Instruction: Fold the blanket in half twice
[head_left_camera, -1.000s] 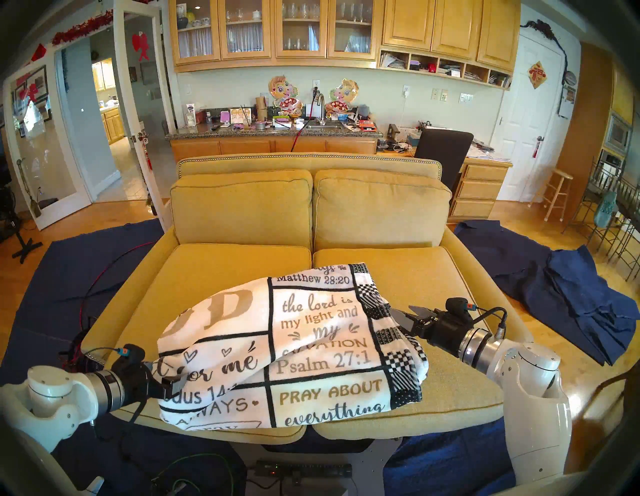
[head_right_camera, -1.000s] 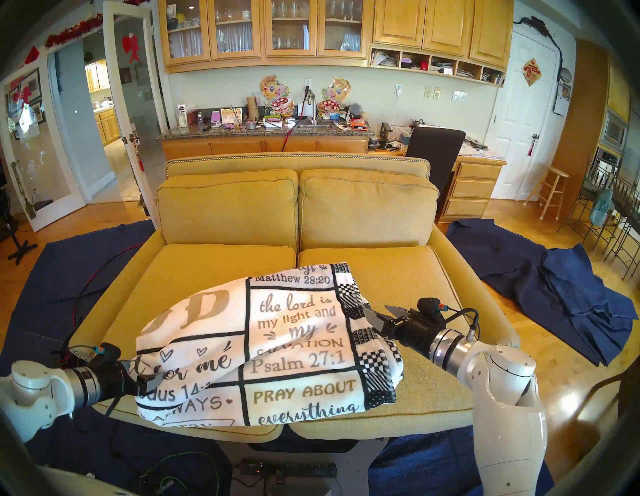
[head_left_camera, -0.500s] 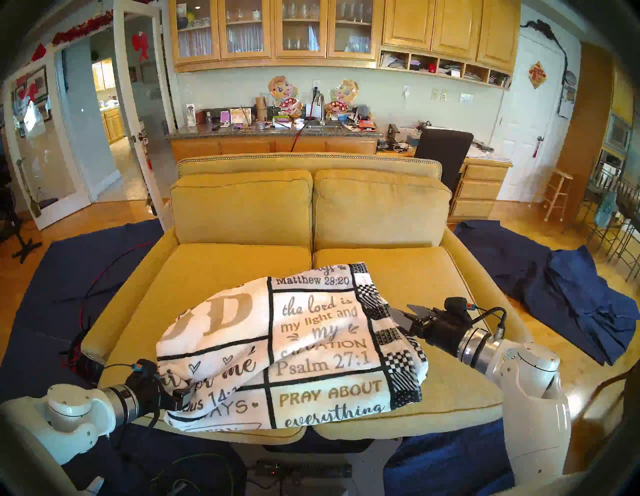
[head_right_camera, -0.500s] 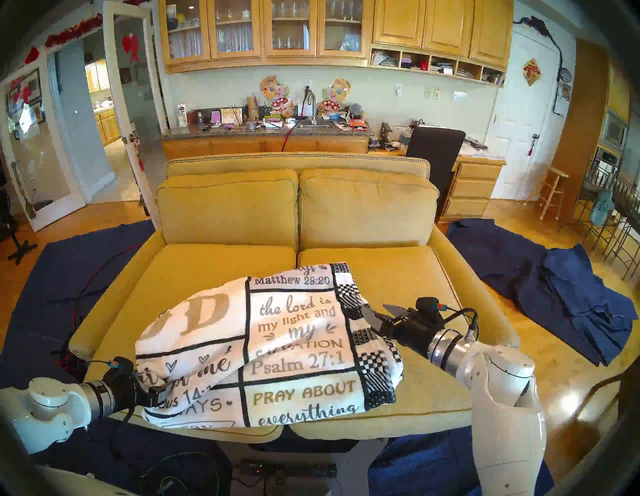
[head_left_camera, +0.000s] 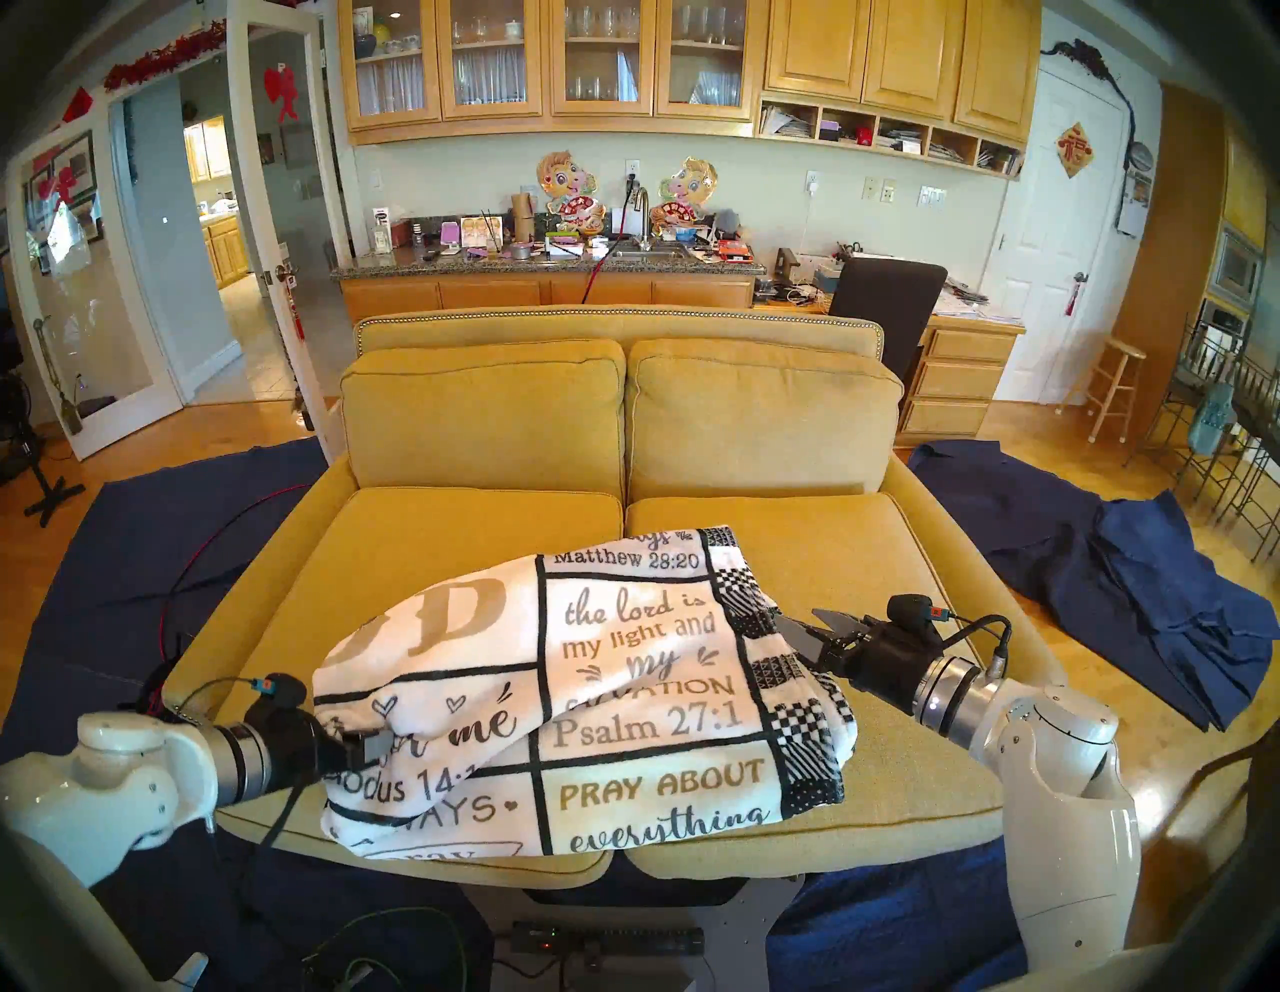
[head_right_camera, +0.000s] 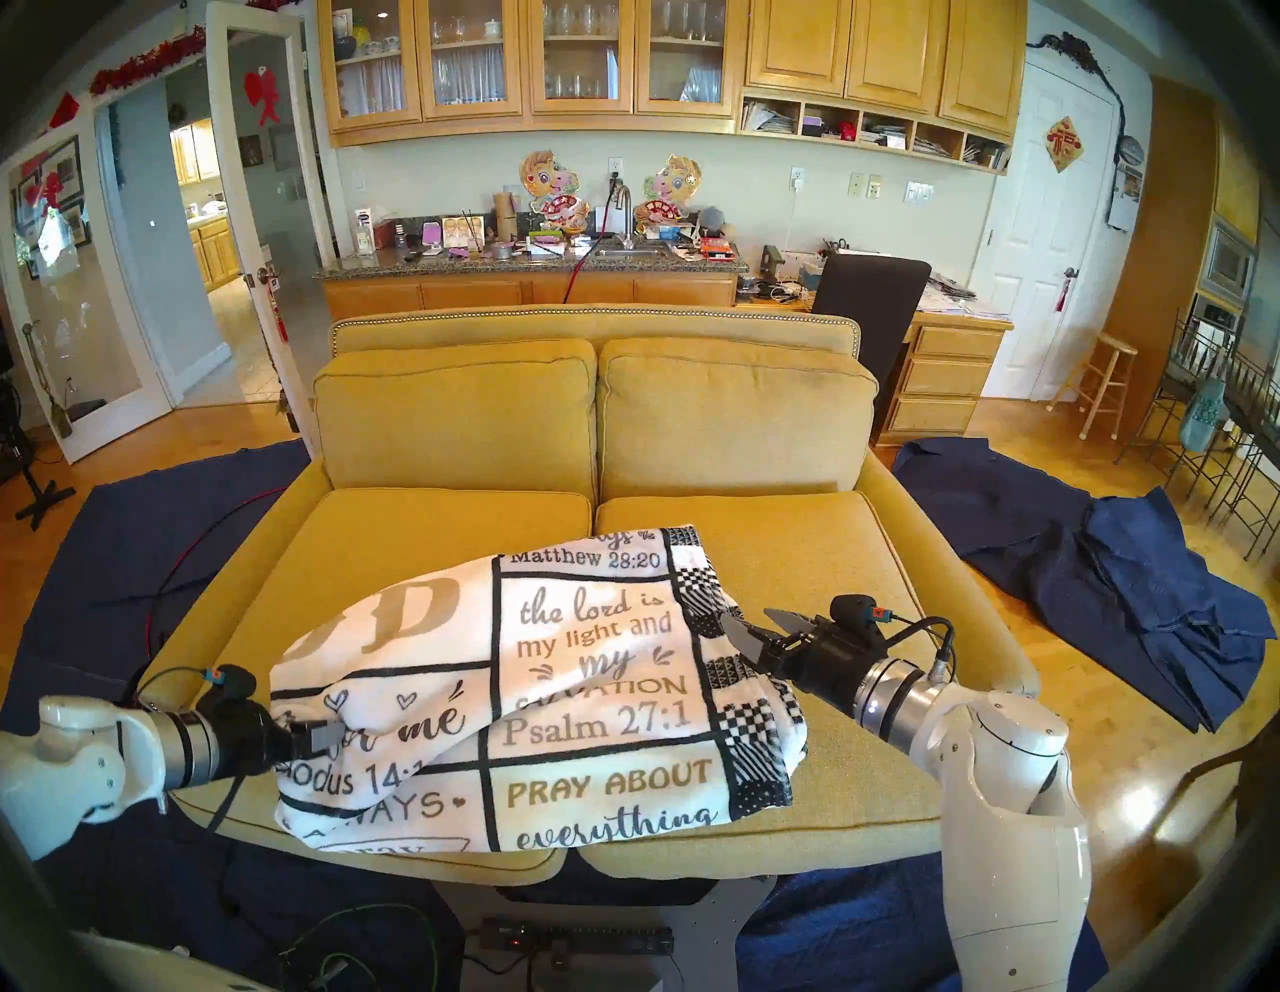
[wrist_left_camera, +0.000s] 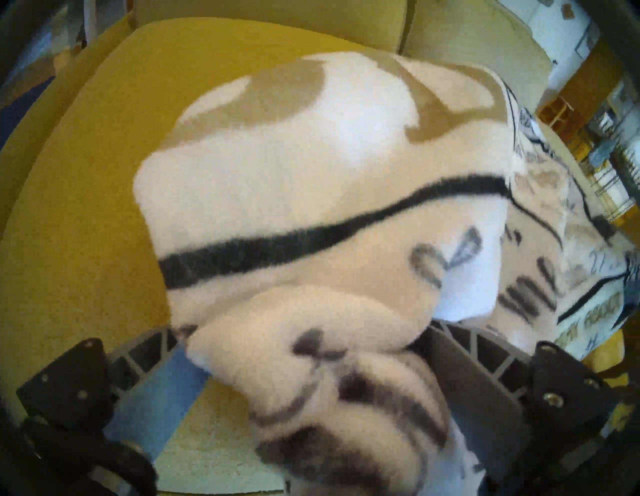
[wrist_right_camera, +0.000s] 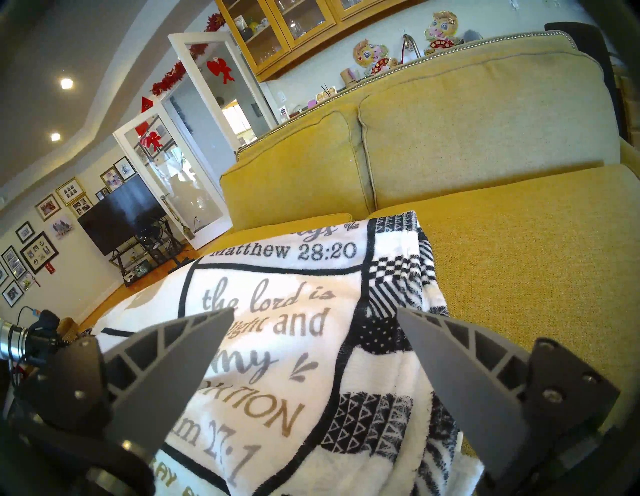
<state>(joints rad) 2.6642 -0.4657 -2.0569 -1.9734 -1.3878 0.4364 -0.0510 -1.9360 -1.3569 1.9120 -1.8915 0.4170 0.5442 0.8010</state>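
Left wrist view: open fingers straddling a fleece fold

Left wrist view is showing the left gripper (wrist_left_camera: 304, 391) standing with fingers apart, a bunched fold of the blanket (wrist_left_camera: 322, 194) lying between them but not clamped. Doing this step well probably means closing on every layer of that fold, not just the top one. Beyond the fingertips, the blanket is spreading across the yellow sofa (head_left_camera: 443, 540) seat as a loose, already doubled bundle: white fleece, black grid lines, gold and black verse lettering. Farther across, the right gripper (head_left_camera: 810, 627) is waiting with fingers spread just beside the checkered border, touching nothing that can be made out. Uneven edges are suggesting the second fold needs squaring.
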